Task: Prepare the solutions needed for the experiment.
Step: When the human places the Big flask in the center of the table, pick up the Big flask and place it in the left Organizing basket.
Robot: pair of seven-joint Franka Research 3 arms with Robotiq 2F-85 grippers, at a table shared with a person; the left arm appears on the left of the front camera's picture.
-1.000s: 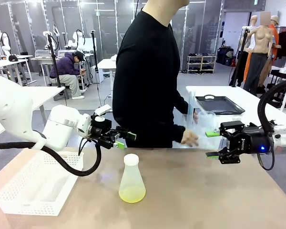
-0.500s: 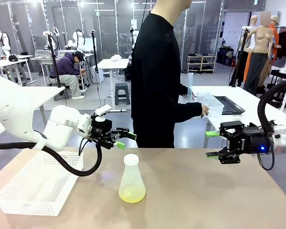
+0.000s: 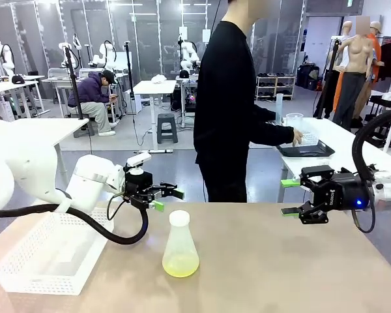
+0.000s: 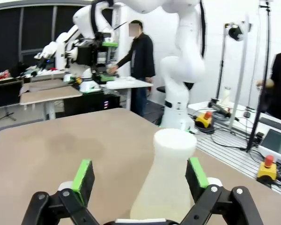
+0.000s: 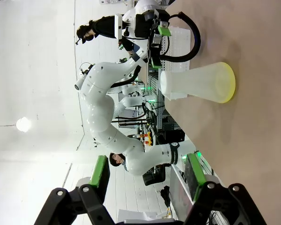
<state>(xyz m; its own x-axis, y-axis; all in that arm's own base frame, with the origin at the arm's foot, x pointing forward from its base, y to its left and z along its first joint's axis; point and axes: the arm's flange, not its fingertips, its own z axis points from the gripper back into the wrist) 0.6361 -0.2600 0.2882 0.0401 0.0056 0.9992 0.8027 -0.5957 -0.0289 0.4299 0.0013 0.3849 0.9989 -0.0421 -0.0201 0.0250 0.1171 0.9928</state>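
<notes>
Front view: left gripper [image 3: 167,198] and right gripper [image 3: 289,197] spread, grasping nothing; yellow solutions [image 3: 180,264] in flask [image 3: 180,244] at six o'clock; no legible writing.

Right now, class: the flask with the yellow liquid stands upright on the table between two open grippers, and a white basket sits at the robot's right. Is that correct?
Not quite. The white basket sits at the robot's left, as the front view shows. The flask does stand upright between the open left gripper and right gripper.
</notes>
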